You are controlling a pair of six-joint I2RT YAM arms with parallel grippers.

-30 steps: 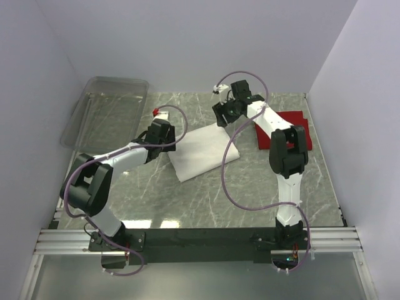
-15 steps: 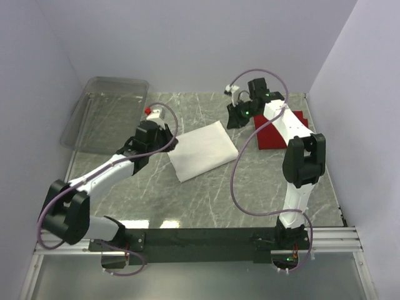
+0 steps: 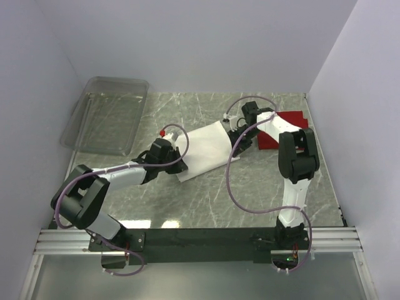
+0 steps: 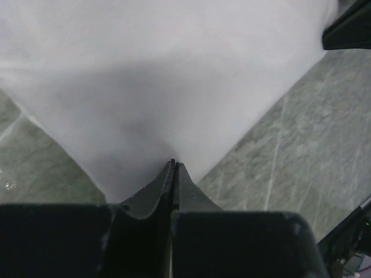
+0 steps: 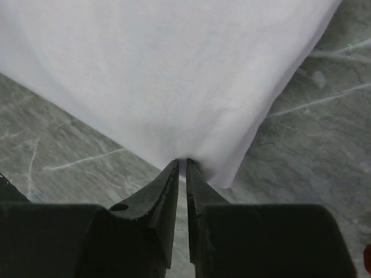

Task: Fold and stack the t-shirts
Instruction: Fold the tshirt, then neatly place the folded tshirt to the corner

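Corners matter now: the left claw, pressed together on the near-left corner of the white t-shirt lying mid-surface, and the right claw, nipping its near-right corner, should rise level and together so the fold survives the trip to the red t-shirt at the far right. The left arm stretches low; the right arm bends leftward at its elbow.

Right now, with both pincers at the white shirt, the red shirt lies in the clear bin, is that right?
Not quite: the red shirt lies on the table, far right, not in the bin, as the top view shows. The left pincer and right pincer are at the white shirt.
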